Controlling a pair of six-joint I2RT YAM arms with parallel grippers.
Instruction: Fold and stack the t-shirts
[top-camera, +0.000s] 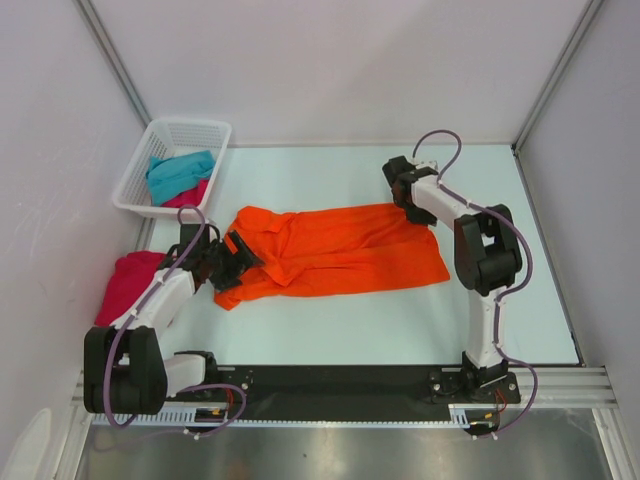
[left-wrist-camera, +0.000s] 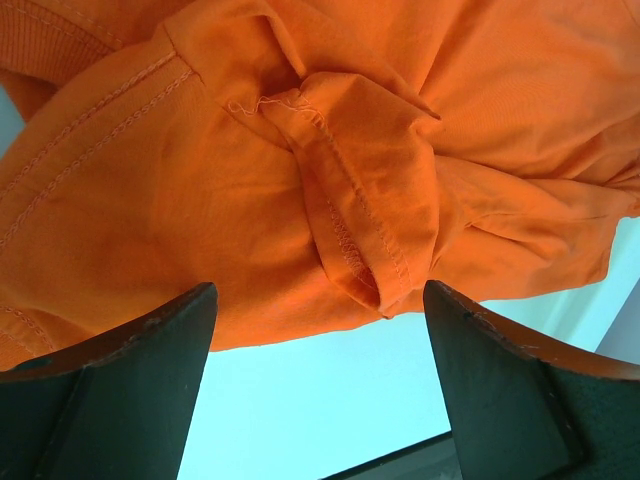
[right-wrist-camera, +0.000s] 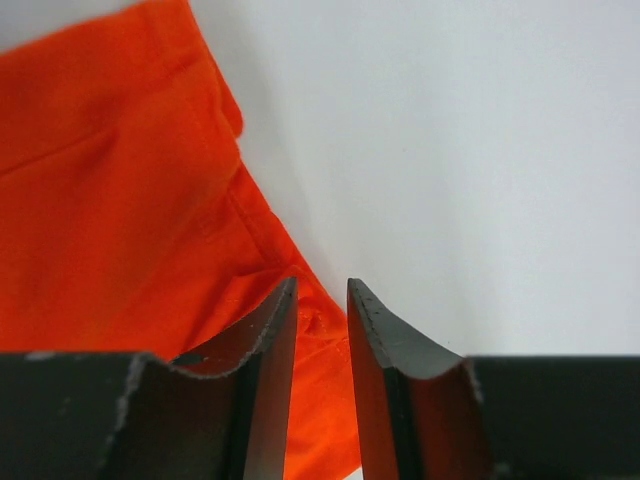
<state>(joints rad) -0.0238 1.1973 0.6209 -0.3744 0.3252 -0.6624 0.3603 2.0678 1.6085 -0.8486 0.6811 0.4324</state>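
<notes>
Left hand (left-wrist-camera: 318, 292) gapes wide over the rumpled, stitched orange t-shirt (top-camera: 340, 250); right hand (right-wrist-camera: 321, 284) at its edge, grip unclear.

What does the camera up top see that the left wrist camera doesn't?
Only the top camera shows the white basket with a teal shirt inside, a pink shirt lying beside the left arm, and the right arm. Only the left wrist camera shows the stitched seams up close. Both show the orange t-shirt and the open left claw.

white arms (top-camera: 165, 295), black joints (top-camera: 487, 255), purple cables (top-camera: 517, 262), dark scuffed jaws
</notes>
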